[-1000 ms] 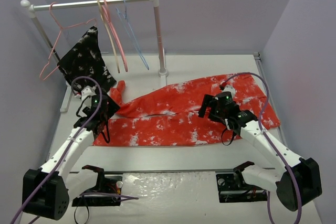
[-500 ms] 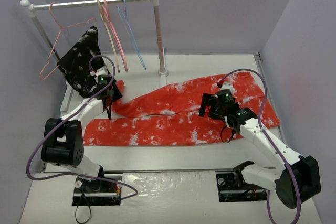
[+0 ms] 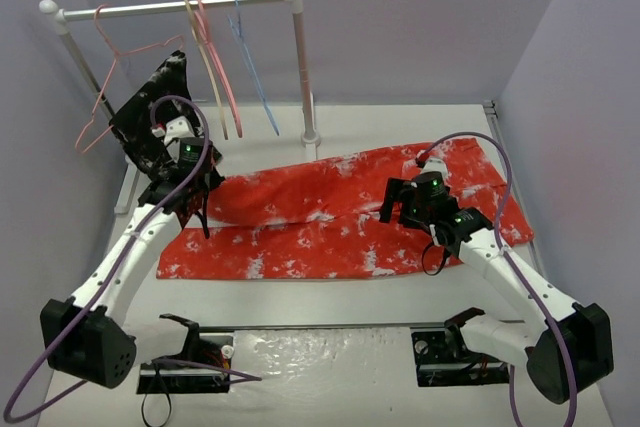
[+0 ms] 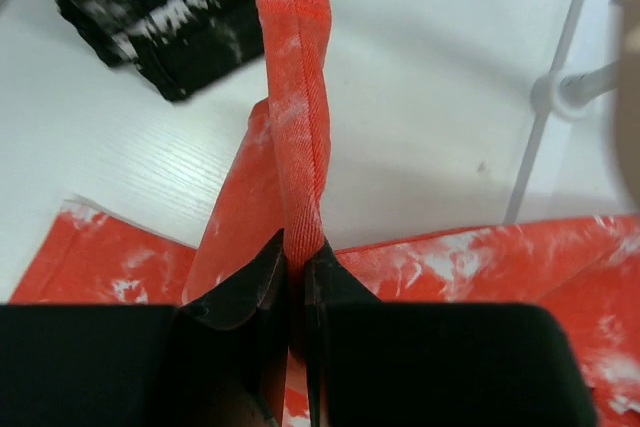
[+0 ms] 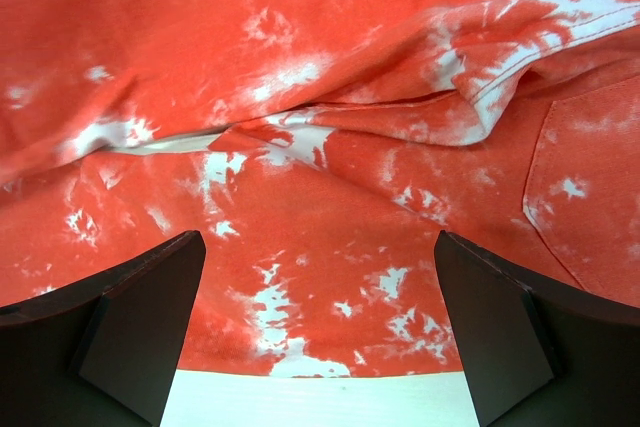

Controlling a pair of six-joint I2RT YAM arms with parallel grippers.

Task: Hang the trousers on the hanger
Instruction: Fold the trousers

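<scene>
The left gripper (image 4: 297, 265) is pinched tight on a hem fold of the trousers (image 3: 340, 222), which lie spread on the table (image 3: 420, 127) from nine toward three o'clock; the right gripper (image 5: 318, 322) hovers over the cloth at three o'clock, fingers wide, holding nothing; the hanger (image 3: 256, 72) hangs on the rail (image 3: 170, 5) at ten to eleven o'clock. The pinch looks narrow, so a lift may let the hem slip; the long trailing cloth could drag against the post (image 3: 302, 77) or snag the black garment (image 3: 160, 117).

hand (image 4: 297, 259) pinching upright fold of trousers (image 4: 299, 127), black speckled garment (image 4: 170, 12) beyond on white table (image 4: 420, 77)
</scene>
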